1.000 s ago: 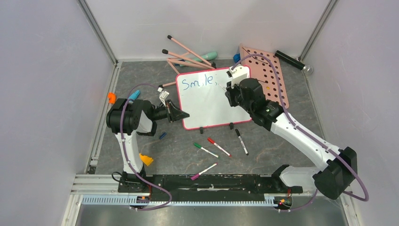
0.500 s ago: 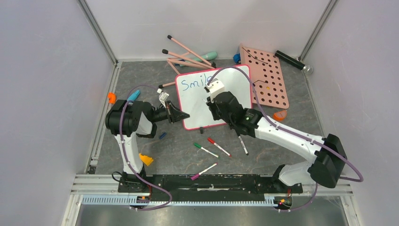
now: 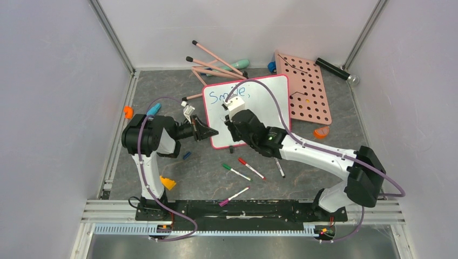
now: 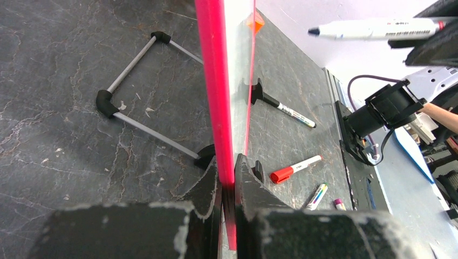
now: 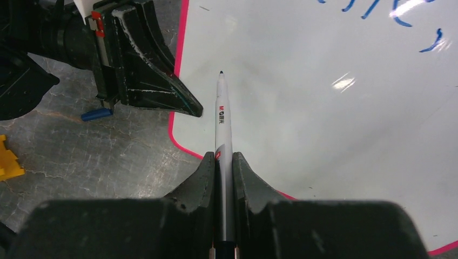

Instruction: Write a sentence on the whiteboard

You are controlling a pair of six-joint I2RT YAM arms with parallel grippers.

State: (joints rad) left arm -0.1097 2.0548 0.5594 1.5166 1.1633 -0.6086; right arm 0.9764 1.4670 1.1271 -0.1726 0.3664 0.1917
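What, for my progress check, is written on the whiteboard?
Blue writing, "Smile," along the whiteboard top. The right arm hides its lower middle from above; under the marker tip it is blank.

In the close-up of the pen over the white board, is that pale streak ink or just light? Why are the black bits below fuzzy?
Right wrist view: the streak is glare on the glossy whiteboard, not ink; the blue writing is ink. Both wrist views: the right gripper and left gripper sit too near the lens, so they blur. Top view: evenly lit, sharp.
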